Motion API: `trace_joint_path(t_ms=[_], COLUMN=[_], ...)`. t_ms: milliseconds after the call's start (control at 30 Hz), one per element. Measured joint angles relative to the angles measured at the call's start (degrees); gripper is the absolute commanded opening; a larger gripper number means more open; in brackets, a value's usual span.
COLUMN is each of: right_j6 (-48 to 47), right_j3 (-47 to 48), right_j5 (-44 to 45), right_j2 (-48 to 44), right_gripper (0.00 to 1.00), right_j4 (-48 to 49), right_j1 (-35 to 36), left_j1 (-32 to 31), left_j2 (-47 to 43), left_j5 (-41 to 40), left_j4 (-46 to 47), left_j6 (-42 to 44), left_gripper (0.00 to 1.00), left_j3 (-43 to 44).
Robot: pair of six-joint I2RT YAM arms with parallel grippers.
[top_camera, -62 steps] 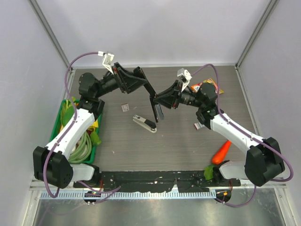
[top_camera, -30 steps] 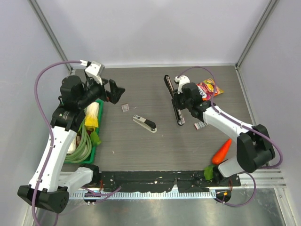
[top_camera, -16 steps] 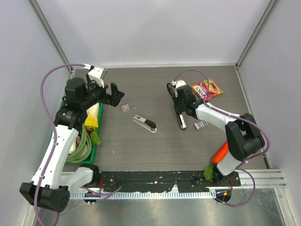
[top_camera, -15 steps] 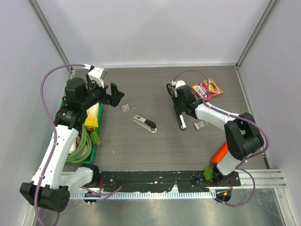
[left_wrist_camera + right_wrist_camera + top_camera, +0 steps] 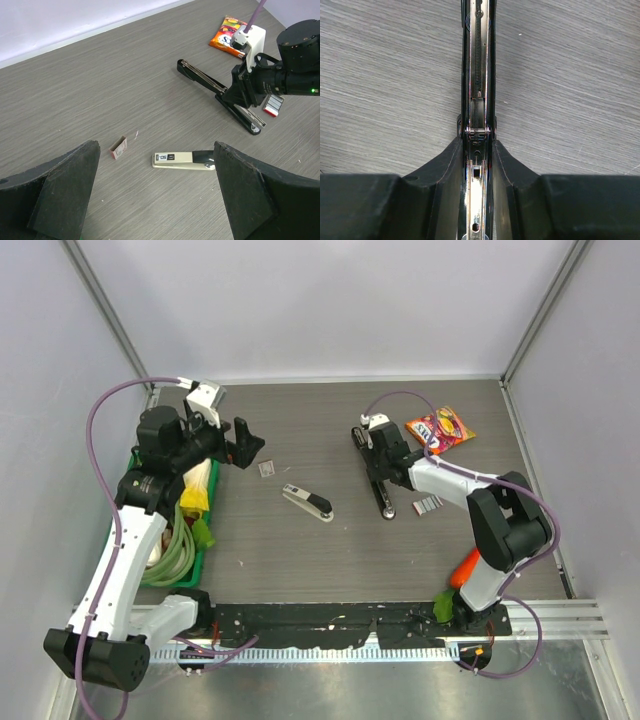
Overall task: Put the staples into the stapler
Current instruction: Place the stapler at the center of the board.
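Observation:
A black stapler point(image 5: 384, 495) lies opened flat on the table, its spring and magazine channel showing in the right wrist view point(image 5: 477, 60). My right gripper point(image 5: 381, 462) is shut on it near the hinge point(image 5: 477, 142). The staples, a tiny white box with a red label point(image 5: 427, 504), lie just right of it and also show in the left wrist view point(image 5: 273, 105). A beige stapler point(image 5: 307, 502) lies closed mid-table point(image 5: 182, 160). My left gripper point(image 5: 245, 445) is open and empty, held above the table at the left point(image 5: 156, 150).
A small open cardboard sleeve point(image 5: 266, 469) lies left of the beige stapler. An orange-red snack packet point(image 5: 440, 428) is at the back right. A carrot point(image 5: 468, 565) lies at the front right. A green basket point(image 5: 130, 490) with a hose stands at the left edge.
Earlier both grippers held the black stapler in the air. The left gripper let go and drew back left. The right gripper lowered the stapler flat onto the table.

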Motion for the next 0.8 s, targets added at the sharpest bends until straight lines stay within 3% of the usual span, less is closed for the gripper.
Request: trace_joint_path(t_ms=[233, 533, 800], right_j6=[0.0, 0.02, -0.37], right_j3=[0.28, 1.33, 1.84], right_j5=[-0.22, -0.35, -0.7], right_j2=[0.55, 0.76, -5.18], right_gripper=[0.24, 0.56, 0.6], right_j4=[0.0, 0.04, 0.76], right_j1=[0.02, 0.04, 0.04], left_j1=[0.2, 0.31, 0.31], left_j2=[-0.07, -0.07, -0.07], left_j5=[0.66, 1.03, 1.68], left_j4=[0.07, 0.39, 0.42], left_j6=[-0.85, -0.87, -0.96], left_gripper=[1.0, 1.0, 1.0], left_j3=[0.02, 0.02, 0.02])
